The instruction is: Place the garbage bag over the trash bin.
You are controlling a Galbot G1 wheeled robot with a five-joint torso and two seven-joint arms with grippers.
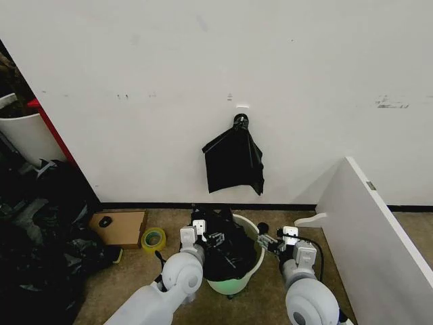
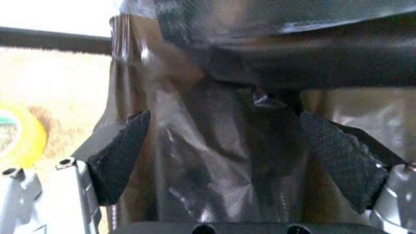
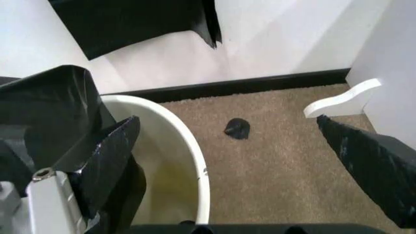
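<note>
**Two end effectors at the rim of a half-bagged trash bin**

The left end effector [image 1: 200,231] sat at the left side of the trash bin [image 1: 252,264], which stood on the tan carpet floor [image 1: 128,277] close to a white wall [image 1: 203,81]. In the left wrist view its textured pads [image 2: 120,156] stood apart, with the glossy garbage bag [image 2: 215,170] filling the gap between them; whether the pads touched the film could not be told.

The garbage bag [image 1: 226,247] lay bunched over the left and middle of the bin's mouth, so the left arm was the nearer one to it. The bin stood upright, its long axis vertical and its mouth facing up.

The right end effector [image 1: 270,242] hovered at the bin's right rim with its fingers wide apart and holding nothing. In the right wrist view one finger [image 3: 107,161] was just inside the bare cream rim [image 3: 188,161], the other out over the carpet. The bag lay to its left, across the opening, so the right rim appeared not yet covered.

Around the bin: a roll of yellow tape [image 1: 153,239] and a cardboard piece [image 1: 122,227] to the left, a heap of dark sacks [image 1: 40,257] farther left, a flat black bunch [image 1: 233,162] hanging on the wall, and a white panel [image 1: 375,237] leaning at the right.
</note>
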